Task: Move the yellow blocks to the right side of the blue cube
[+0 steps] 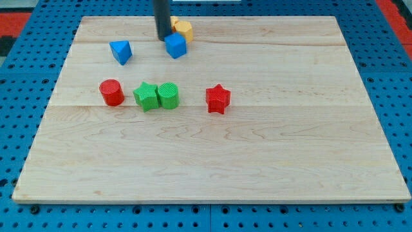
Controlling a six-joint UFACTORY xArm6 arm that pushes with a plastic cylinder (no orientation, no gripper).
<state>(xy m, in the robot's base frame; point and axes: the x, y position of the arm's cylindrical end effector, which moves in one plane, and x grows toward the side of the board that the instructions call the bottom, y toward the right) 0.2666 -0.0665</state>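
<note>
A blue cube (176,46) sits near the view's top, left of centre. Yellow blocks (183,29) lie just behind it and slightly to its right, touching it; the rod partly hides them, so their shapes are unclear. My tip (163,39) rests on the board at the blue cube's left edge, touching or almost touching it, with the rod rising out of the view's top.
A blue triangular block (121,51) lies to the left of the tip. Lower down stand a red cylinder (112,92), a green star (147,96), a green cylinder-like block (168,95) and a red star (217,98). The wooden board (212,161) rests on a blue pegboard.
</note>
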